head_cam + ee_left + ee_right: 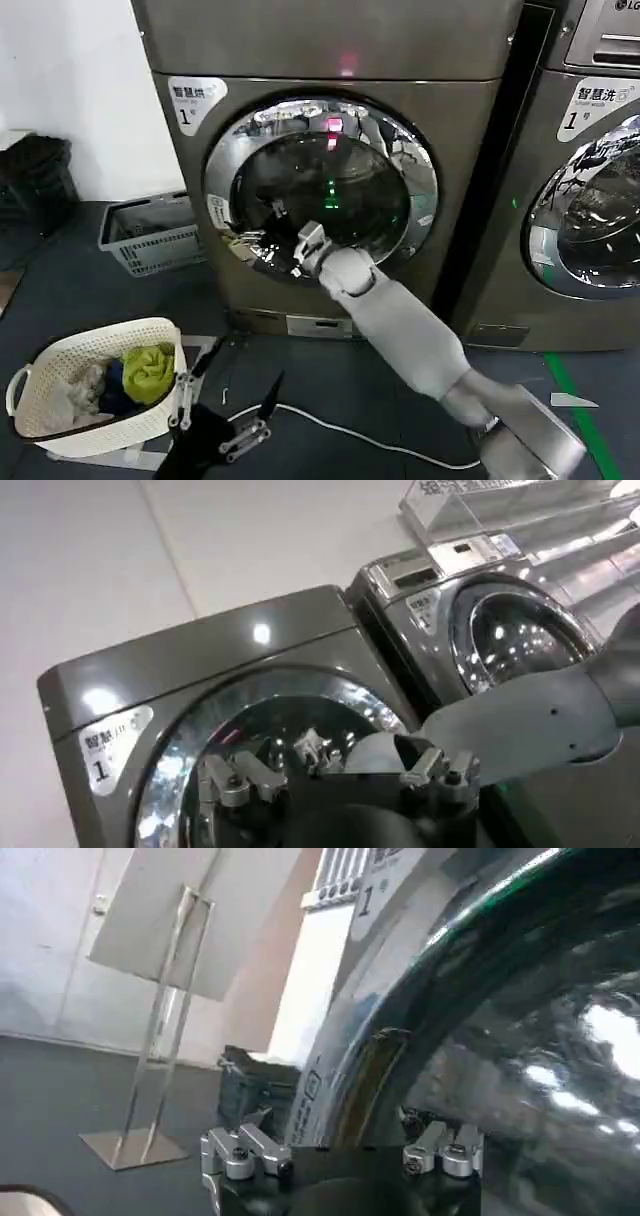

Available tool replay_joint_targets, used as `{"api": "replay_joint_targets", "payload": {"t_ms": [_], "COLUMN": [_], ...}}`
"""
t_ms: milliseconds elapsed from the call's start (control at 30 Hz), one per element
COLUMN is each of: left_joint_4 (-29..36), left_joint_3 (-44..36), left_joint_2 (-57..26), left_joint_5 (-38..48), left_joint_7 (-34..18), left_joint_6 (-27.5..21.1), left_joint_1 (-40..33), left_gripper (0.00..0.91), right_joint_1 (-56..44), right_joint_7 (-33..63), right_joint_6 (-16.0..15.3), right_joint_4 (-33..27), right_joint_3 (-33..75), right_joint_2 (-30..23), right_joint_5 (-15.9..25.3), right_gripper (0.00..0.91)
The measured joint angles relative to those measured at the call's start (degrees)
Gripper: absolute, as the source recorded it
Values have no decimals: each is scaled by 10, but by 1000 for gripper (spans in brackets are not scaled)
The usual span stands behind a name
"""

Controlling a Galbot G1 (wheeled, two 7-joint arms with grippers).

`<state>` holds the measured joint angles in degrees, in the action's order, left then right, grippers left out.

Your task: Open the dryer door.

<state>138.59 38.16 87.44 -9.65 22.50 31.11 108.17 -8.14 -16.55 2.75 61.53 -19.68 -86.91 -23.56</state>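
Labels: we are reading a white corner sticker [196,101] with Chinese text and a "1" on the dryer [330,60]; the neighbouring machine [590,180] is carrying a like sticker [598,106] with a "1" and part of an LG logo above it.
Right claw: our right claw [305,245] is reaching up against the lower left of the dryer door [322,186]; we cannot tell how wide it is standing.
Door position: the dryer door is sitting closed, its chrome rim directly ahead of and touching or just beside the right claw, the dark glass beyond it.
Left claw: our left claw [225,410] is pointing forward towards the dryer, well above the floor, its fingers spread apart.
Count: we are seeing two machines, two round doors, two baskets — a white laundry basket [95,395] on the floor at the left, a grey basket [150,235] farther off.
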Motion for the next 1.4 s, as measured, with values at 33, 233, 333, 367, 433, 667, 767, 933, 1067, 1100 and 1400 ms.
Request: {"api": "replay_joint_targets", "payload": {"t_ms": [33, 233, 333, 367, 433, 667, 767, 933, 1067, 1100, 1400], "left_joint_4": [1, 2, 3, 4, 7, 9, 5, -9, -15, -18, -60], "left_joint_3": [0, 1, 2, 2, 2, 5, 19, 93, 173, 191, 345], "left_joint_2": [1, 3, 3, 4, 4, 5, 4, -10, -18, -19, -57], "left_joint_5": [0, 1, 1, 1, 1, 3, 29, 92, 107, 108, 98], "left_joint_7": [0, -2, -2, -2, -3, -4, -5, -5, -13, -13, -1], "left_joint_6": [0, 5, 5, 5, 5, 5, -4, -34, -67, -73, -105], "left_joint_1": [1, 3, 4, 4, 6, 6, -4, -34, -61, -67, -109], "left_gripper": [907, 907, 907, 907, 907, 907, 907, 907, 907, 907, 907], "right_joint_1": [2, 15, 20, 21, 22, 17, 13, 4, -3, -5, -16], "right_joint_7": [-3, -36, -66, -79, -102, -169, -188, -212, -238, -246, -326], "right_joint_6": [0, 11, 24, 29, 40, 59, 60, 66, 69, 71, 88], "right_joint_4": [-5, -36, -51, -57, -66, -60, -36, 14, 50, 59, 136], "right_joint_3": [-1, -5, -5, -5, -5, -10, -20, -36, -48, -50, -70], "right_joint_2": [-4, -23, -26, -26, -25, -8, 6, 40, 71, 77, 135], "right_joint_5": [1, 1, -3, -7, -14, -35, -54, -88, -125, -133, -187], "right_gripper": [907, 907, 907, 907, 907, 907, 907, 907, 907, 907, 907]}}
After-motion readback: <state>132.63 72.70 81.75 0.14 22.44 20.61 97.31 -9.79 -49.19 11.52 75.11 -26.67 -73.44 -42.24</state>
